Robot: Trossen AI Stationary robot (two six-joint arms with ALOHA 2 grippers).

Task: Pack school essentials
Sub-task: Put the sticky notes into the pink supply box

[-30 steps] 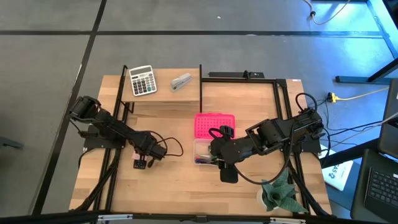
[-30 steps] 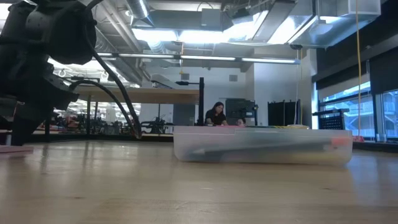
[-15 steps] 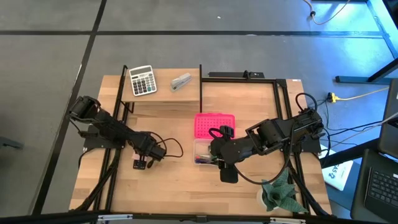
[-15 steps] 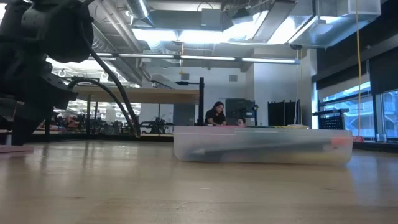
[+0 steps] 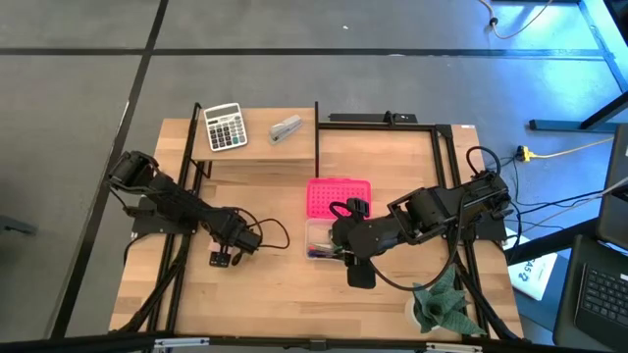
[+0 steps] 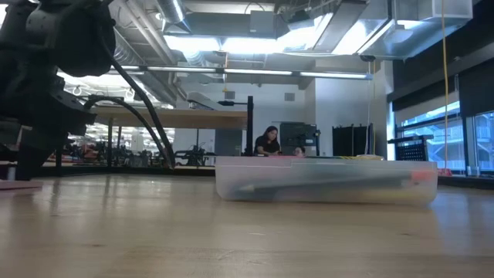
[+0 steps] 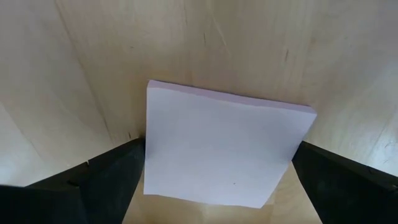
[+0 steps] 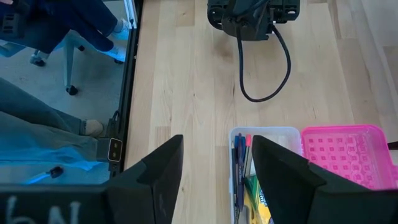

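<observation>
The step in hand looks like picking up the note pad (image 7: 225, 149), a school item lying outside the clear box (image 5: 322, 239). The left gripper (image 5: 224, 259) hangs right over the pad with its fingers (image 7: 102, 180) spread wide, one on each side of it and neither pressing it; the pad lies flat on the table (image 5: 275, 294) between them. The next move, as I judge it, is to close on the pad's edges, lift it, and carry it across to the box. The right gripper (image 8: 214, 165) hovers high above the box's near end, half open and holding nothing; below its fingers the box holds pens and a crayon box (image 8: 256, 196). A pink lid (image 5: 339, 196) lies just beyond the box.
</observation>
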